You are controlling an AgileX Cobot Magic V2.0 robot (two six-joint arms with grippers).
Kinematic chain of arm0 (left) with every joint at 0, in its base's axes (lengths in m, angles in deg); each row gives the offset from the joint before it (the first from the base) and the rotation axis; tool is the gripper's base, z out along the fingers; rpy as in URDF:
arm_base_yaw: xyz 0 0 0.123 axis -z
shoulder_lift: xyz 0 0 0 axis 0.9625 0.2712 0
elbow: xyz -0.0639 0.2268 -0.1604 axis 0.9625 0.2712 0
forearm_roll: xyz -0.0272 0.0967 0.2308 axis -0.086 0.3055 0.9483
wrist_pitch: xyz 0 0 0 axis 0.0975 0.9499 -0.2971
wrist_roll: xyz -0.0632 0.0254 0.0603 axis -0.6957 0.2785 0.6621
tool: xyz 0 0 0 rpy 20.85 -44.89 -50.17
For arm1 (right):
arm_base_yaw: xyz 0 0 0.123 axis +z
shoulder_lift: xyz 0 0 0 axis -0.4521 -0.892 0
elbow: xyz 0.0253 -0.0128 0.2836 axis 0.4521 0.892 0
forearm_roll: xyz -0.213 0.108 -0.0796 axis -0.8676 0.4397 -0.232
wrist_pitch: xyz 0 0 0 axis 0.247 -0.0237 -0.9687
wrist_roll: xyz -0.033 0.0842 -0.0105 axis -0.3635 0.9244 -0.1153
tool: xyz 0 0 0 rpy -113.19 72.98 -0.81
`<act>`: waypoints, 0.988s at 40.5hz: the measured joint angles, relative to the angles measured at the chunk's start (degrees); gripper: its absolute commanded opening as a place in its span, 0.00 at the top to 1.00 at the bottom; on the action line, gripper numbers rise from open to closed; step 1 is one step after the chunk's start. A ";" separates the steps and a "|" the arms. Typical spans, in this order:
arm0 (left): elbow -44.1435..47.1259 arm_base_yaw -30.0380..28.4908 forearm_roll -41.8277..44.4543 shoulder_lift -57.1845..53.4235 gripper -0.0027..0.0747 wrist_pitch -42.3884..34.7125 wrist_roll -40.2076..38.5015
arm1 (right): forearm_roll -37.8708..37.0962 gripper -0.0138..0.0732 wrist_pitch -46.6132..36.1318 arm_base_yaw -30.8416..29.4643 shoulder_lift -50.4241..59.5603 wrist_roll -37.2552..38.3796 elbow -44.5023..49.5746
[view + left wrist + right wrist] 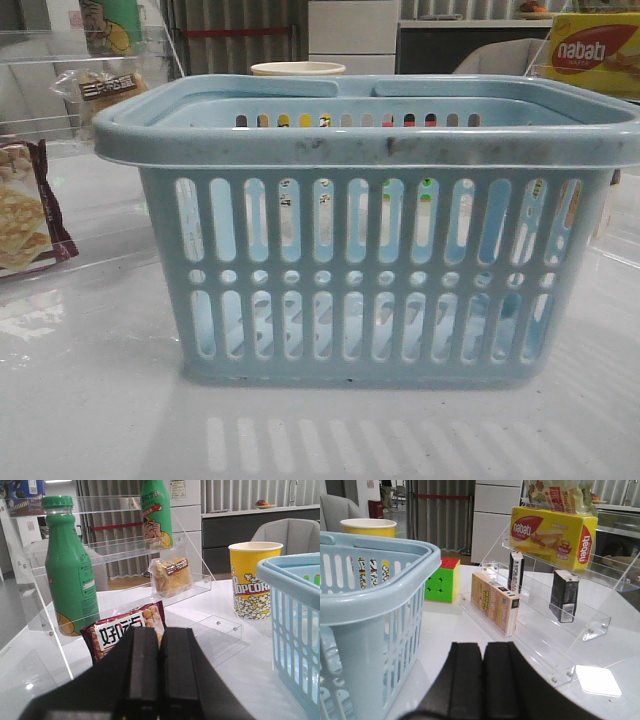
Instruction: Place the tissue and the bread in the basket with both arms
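The light-blue basket (370,250) stands in the middle of the table and shows in both wrist views (295,625) (370,610). The bread (172,575), golden-brown in clear wrap, stands on a clear shelf ahead of my left gripper (160,630), which is shut and empty; it also shows in the front view (100,88). The tissue (565,596), a small dark packet, stands upright on the right clear shelf, and a similar dark packet (516,570) stands farther along. My right gripper (482,647) is shut and empty, between the basket and that shelf. Neither gripper shows in the front view.
On the left are a maroon-edged cracker bag (125,627), two green bottles (70,570) (156,512) and a yellow popcorn cup (254,580). On the right are a nabati box (552,530), a pale orange box (495,602) and a colour cube (442,580).
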 measured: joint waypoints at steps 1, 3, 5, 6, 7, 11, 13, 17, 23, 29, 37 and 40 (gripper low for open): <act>0.00 0.00 0.00 0.00 0.84 0.00 0.00 | 0.00 0.78 0.00 0.00 0.00 0.00 0.00; 0.00 0.00 0.00 0.00 0.84 0.00 0.00 | 0.00 0.78 0.00 0.00 0.00 0.00 0.00; 0.00 0.00 0.00 0.00 0.84 0.00 0.00 | 0.00 0.78 0.00 0.00 0.00 0.00 0.00; 0.00 0.00 0.00 0.00 0.84 0.00 0.00 | 0.00 0.78 0.00 0.00 0.00 0.00 0.00; 0.00 0.00 0.00 0.00 0.84 0.00 0.00 | 0.00 0.78 0.00 0.00 0.00 0.00 0.00; 0.00 0.00 0.00 0.00 0.84 0.00 0.00 | 0.00 0.78 0.00 0.00 0.00 0.00 0.00; 0.00 0.00 0.00 0.00 0.84 0.00 0.00 | 0.00 0.78 0.00 0.00 0.00 0.00 0.00; 0.00 0.00 0.00 0.00 0.84 0.00 0.00 | 0.00 0.78 0.00 0.00 0.00 0.00 0.00; 0.00 0.00 0.00 0.00 0.84 0.00 0.00 | 0.00 0.78 0.00 0.00 0.00 0.00 0.00; 0.00 0.00 0.00 0.00 0.84 -0.10 0.00 | 0.00 0.78 0.00 0.00 0.00 0.00 0.00; -0.68 0.00 -1.47 0.00 0.84 -1.17 0.00 | 0.00 0.78 -1.01 0.00 0.00 0.00 -0.40; -2.75 0.00 -2.40 0.00 0.84 -0.44 0.00 | 0.00 0.78 -0.20 0.00 0.00 0.00 -2.40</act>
